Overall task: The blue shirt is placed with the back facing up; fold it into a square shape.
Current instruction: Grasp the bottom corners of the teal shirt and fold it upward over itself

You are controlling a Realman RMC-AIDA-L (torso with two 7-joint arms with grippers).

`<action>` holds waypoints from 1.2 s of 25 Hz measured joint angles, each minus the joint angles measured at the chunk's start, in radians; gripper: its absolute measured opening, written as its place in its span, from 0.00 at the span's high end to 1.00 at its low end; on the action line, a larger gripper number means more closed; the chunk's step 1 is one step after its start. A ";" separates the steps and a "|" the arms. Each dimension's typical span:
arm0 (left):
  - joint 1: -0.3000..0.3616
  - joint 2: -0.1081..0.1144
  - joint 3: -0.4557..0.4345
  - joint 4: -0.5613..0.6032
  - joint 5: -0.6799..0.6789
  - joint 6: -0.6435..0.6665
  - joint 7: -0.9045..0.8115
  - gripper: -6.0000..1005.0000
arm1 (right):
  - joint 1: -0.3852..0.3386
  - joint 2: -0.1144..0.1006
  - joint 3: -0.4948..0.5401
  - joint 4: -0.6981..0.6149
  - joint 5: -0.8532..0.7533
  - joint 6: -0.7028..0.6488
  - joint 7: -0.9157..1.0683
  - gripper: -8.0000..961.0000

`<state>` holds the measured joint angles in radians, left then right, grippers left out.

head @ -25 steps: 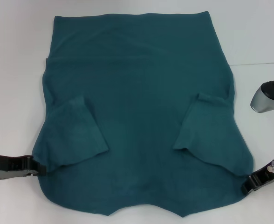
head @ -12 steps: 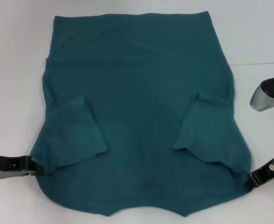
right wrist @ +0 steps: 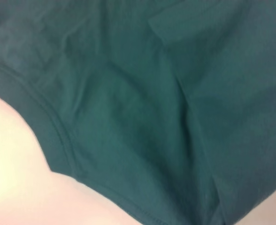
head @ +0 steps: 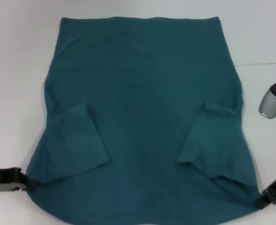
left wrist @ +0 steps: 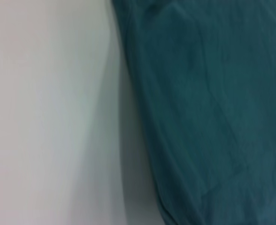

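Clamped, both sets of jaws, on the near corners of the blue shirt (head: 142, 117): left gripper (head: 27, 183) at one shoulder edge, right gripper (head: 261, 199) at the other. Stretched between them, plain dark teal knit, no print, spread flat on the white table (head: 16, 56) and reaching well away from both grippers to a straight far hem. Short sleeves folded inward over the body, one just inboard of each gripper. Stitched collar band (right wrist: 53, 140) curving close under the right wrist camera. Soft creases across the cloth.
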<state>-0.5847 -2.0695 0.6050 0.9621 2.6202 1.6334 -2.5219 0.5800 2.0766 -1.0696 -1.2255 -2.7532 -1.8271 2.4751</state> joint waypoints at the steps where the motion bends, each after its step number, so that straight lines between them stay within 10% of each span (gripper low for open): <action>1: 0.006 0.002 0.000 0.007 0.001 0.026 -0.005 0.97 | 0.001 -0.002 0.009 0.000 -0.001 -0.019 -0.013 0.93; 19: 0.113 -0.026 0.000 0.111 0.075 0.420 -0.010 0.97 | -0.038 -0.013 -0.068 0.046 -0.024 -0.170 -0.118 0.93; 30: 0.147 -0.048 0.012 0.080 0.079 0.439 0.003 0.97 | -0.071 -0.019 -0.064 0.039 0.031 -0.171 -0.123 0.93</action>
<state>-0.4377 -2.1173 0.6169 1.0419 2.6994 2.0720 -2.5192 0.5088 2.0578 -1.1340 -1.1866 -2.7221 -1.9978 2.3517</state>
